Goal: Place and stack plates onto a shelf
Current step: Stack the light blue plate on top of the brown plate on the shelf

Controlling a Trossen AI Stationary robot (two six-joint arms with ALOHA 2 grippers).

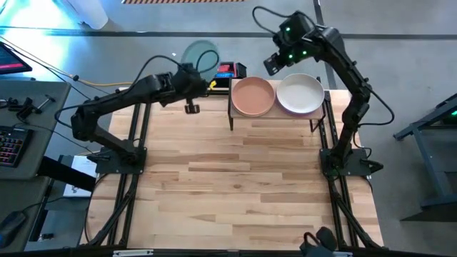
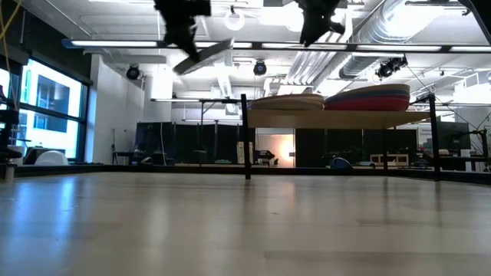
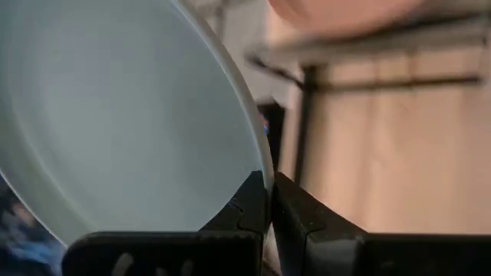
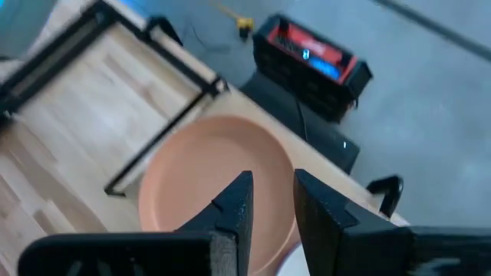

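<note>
The teal plate (image 1: 200, 56) is in my left gripper (image 1: 191, 74), in the air just past the table's far edge and left of the shelf (image 1: 277, 116). It fills about the left half of the left wrist view (image 3: 115, 115). The shelf carries two stacks, with the peach-pink plate (image 1: 253, 95) on top of the left one and the cream-white plate (image 1: 300, 93) on top of the right one. The low view shows magenta and blue rims in the right stack (image 2: 370, 100). My right gripper (image 4: 268, 192) hovers open and empty above the shelf's far edge, over the peach-pink plate (image 4: 199, 184). My left gripper (image 3: 268, 184) pinches the teal plate's rim (image 3: 257, 149) between its two fingers, one on each face, at the edge nearest the table. The fingers point toward the far side. The plate is lifted clear and tilted, sloping down to one side in the low view (image 2: 203, 55).
A black and red box (image 1: 230, 70) sits beyond the table's far edge, between the teal plate and the shelf. Bare wooden tabletop (image 1: 235, 185) stretches from the shelf to the near edge. A desk with a keyboard (image 1: 8, 143) stands to the left of the table.
</note>
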